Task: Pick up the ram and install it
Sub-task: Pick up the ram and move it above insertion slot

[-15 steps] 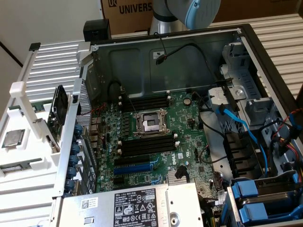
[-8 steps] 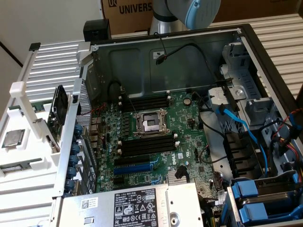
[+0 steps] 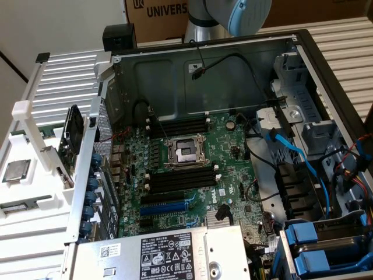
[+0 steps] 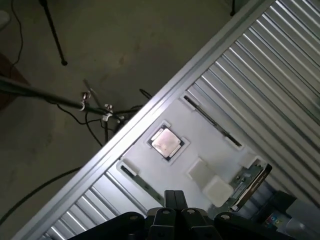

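**Figure: Memory installation, gripper above the parts holder.** The ram (image 3: 71, 137) stands on its long edge, upright, at the left of the exterior view. It sits in narrow slots along two opposite sides of the white holder (image 3: 41, 201). In the wrist view the ram (image 4: 251, 184) appears edge-on as thin strips in the long narrow slots of the holder (image 4: 200, 145). Whether it is clipped in or merely propped cannot be told.

The gripper (image 4: 174, 194) hangs over the holder with its fingers pressed fully together and nothing between them.

*Handling (judged).* The ram is probably light, stiff and very thin. It is likely to be harmed by bending, or by pressure on its chips and contact edge. The two flat faces near the middle of the free long edge look like the safest place to hold, with the stick kept square.

*Containers.* The holder lies on the ribbed metal table (image 4: 280, 75) and keeps a silver processor chip (image 4: 165, 141) in a square recess; the chip (image 3: 16, 170) is at the far left of the exterior view. The case, at centre frame, contains the motherboard (image 3: 227, 169). Its black memory slots (image 3: 178, 125) lie above and below the processor socket (image 3: 185, 153), and all appear unfilled.
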Robot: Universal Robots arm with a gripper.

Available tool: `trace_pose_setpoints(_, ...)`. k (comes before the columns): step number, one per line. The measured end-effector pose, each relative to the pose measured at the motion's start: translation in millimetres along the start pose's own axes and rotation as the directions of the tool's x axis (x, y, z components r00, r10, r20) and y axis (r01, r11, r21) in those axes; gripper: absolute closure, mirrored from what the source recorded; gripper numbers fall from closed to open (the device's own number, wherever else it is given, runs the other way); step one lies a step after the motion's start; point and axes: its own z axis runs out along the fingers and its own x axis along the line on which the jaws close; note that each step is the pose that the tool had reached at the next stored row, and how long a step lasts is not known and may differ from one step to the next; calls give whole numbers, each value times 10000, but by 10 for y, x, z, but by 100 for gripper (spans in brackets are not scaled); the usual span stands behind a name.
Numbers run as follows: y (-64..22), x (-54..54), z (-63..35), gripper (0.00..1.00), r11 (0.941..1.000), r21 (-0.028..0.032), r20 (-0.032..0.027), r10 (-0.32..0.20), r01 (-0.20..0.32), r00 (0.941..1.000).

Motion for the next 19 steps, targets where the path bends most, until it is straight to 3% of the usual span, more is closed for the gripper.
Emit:
trace_pose_setpoints(5,0,0,0,89,9960,-19,-45,-896,896,9960)
trace_pose_setpoints(9,0,0,0,89,9867,-38,-80,-1626,1626,9867)
trace_pose_setpoints(14,0,0,0,89,9677,-65,-123,-2520,2520,9676)
trace_pose_setpoints(19,0,0,0,89,9409,-94,-162,-3387,3386,9408)
